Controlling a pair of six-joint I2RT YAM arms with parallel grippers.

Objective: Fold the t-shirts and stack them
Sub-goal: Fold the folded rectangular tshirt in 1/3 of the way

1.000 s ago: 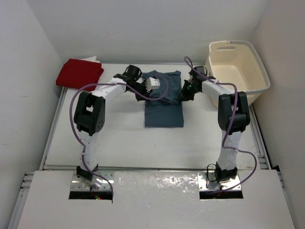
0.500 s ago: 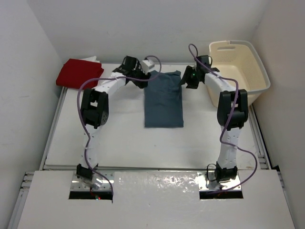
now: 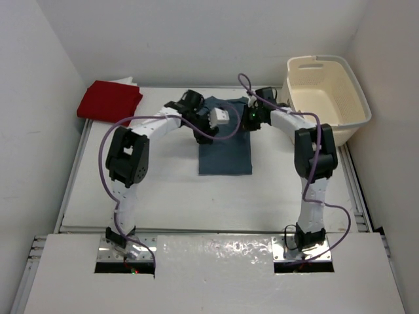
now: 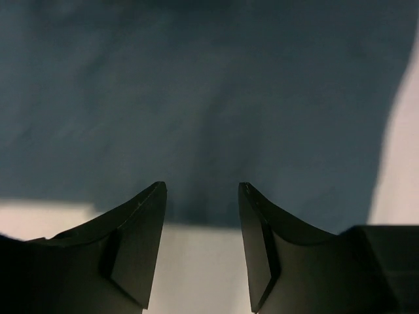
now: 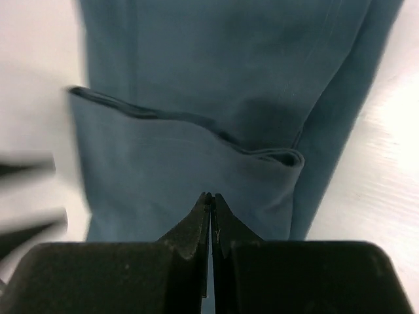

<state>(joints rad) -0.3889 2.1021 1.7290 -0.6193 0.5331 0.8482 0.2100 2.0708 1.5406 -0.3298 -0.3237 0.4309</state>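
Since half a second before, both arms had swung inward from the far corners of the blue shirt (image 3: 226, 154) and hung over its far end. The left one reached further across than it had. The shirt itself lay where it had lain.

The left jaws stood spread, with only cloth and counter (image 3: 163, 190) showing through the gap. In the left wrist view their tips framed the shirt's edge, with blue cloth beyond and white surface beneath. The right jaws were pressed together, their tips meeting in a thin line just over a folded hem that ran across the cloth to a doubled corner. Whether they nipped any cloth could not be told.

The blue shirt lay folded into a long narrow shape in the middle of the counter, running away from the bases and a little wider at its far end. The left arm (image 3: 127, 157) bent in over it from the left and the right arm (image 3: 314, 154) from the right, each trailing a purple cable.

The red shirt (image 3: 110, 101) sat folded at the far left corner, well apart from the blue one, with a sliver of white cloth (image 3: 126, 80) showing behind it. The basket (image 3: 340, 85) stood at the far right.
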